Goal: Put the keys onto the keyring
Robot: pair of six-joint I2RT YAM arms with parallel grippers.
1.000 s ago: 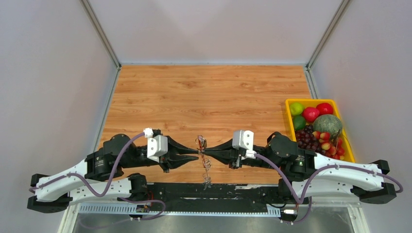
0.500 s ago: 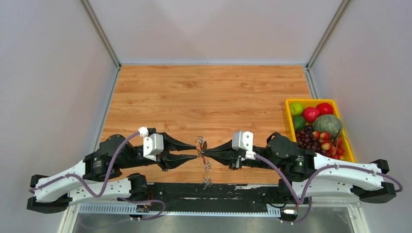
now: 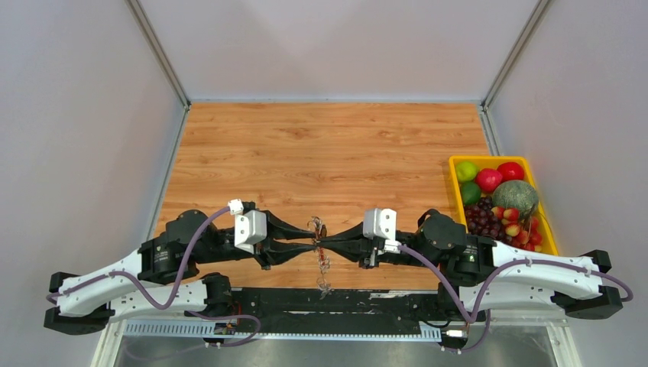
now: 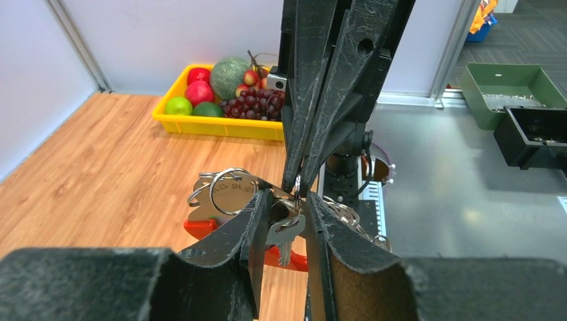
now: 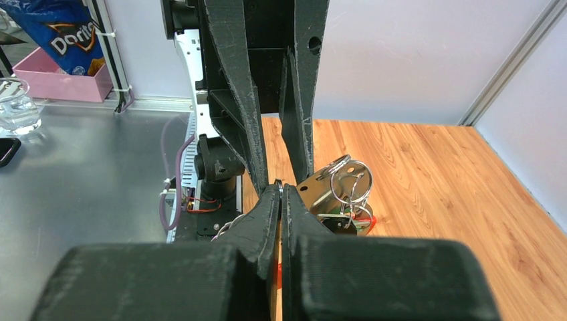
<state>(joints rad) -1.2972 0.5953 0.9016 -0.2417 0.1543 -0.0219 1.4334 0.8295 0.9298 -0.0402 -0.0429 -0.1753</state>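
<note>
The keyring hangs lifted between both grippers at the table's near middle, its silvery chain trailing down to the near edge. In the left wrist view its red oval loop lies below a silver tag with split rings. My left gripper is closing round a small silver key, which hangs from a ring. My right gripper is shut on that thin split ring; it comes from the opposite side, tip to tip with the left gripper. Other keys are hidden.
A yellow tray of fruit stands at the table's right edge, also in the left wrist view. Grey walls close in the table's sides and back. Off the table are green and black bins and a pink box.
One second ago the left gripper was at the ring. It drew back left and opened, and has now come forward again and is closing round the key. The right arm barely moved.
</note>
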